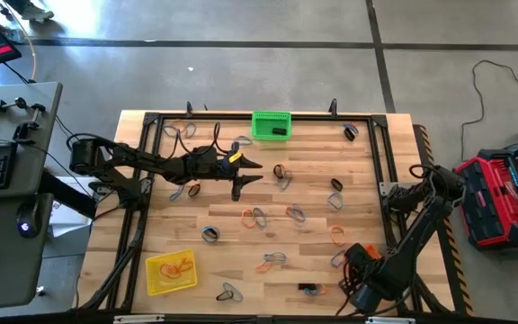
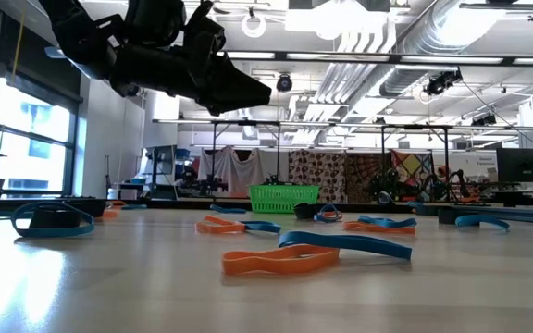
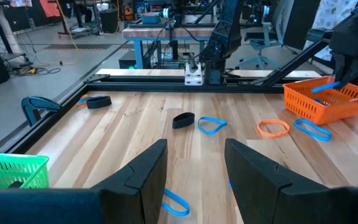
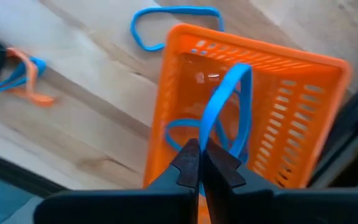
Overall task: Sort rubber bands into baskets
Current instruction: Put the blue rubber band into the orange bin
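- Right gripper [image 4: 199, 152], at the table's near right corner, is pinched shut on a blue rubber band [image 4: 225, 93]. It hangs directly above the orange basket [image 4: 303, 93], so this arm alone is placed for the drop.
- Left gripper [image 1: 241, 175] hovers over the middle-left of the table with its jaws spread and nothing between them, well apart from the orange basket and out of this step.
- Orange basket lies under the right fingertips with its open mouth facing them. Its long axis runs away from the gripper, slightly skewed to the line of the fingers.
- Green basket [image 1: 271, 124] sits at the far edge and the yellow basket [image 1: 170, 270] at the near left corner, both far from the held band.
- Held band is drawn into a narrow loop. Its long axis runs from the fingertips out across the basket's inside, its free end pointing toward the far wall.
- Judgement: letting go here should land it inside, beside a second blue band [image 4: 179, 134] already on the basket floor.
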{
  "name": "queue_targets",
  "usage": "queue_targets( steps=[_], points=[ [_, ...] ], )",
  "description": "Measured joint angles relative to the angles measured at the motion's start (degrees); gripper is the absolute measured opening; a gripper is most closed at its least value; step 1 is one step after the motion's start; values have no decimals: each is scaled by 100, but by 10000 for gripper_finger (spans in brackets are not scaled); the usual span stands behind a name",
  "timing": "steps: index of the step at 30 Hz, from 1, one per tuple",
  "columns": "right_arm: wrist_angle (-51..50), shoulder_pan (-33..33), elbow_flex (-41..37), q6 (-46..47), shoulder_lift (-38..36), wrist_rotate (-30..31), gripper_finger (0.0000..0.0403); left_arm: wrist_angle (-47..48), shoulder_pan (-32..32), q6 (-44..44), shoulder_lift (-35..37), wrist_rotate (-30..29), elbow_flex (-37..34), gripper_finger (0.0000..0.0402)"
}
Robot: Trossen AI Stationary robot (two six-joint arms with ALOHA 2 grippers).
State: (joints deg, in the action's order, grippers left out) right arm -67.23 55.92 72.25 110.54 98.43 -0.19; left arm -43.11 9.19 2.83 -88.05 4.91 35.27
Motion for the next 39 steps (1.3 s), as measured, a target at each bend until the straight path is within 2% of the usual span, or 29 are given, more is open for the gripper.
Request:
queue_targets(
  steps=[17, 25, 39],
  points=[
    [307, 136, -7, 407, 0, -118, 0, 4, 0, 49, 0, 2, 0, 154],
    [1353, 168, -895, 12, -37, -556, 0, 37, 0, 81, 0, 2, 0, 154],
    [1097, 78, -1135, -160, -61, -697, 2, 35, 0, -22, 0, 2, 0, 154]
  ],
)
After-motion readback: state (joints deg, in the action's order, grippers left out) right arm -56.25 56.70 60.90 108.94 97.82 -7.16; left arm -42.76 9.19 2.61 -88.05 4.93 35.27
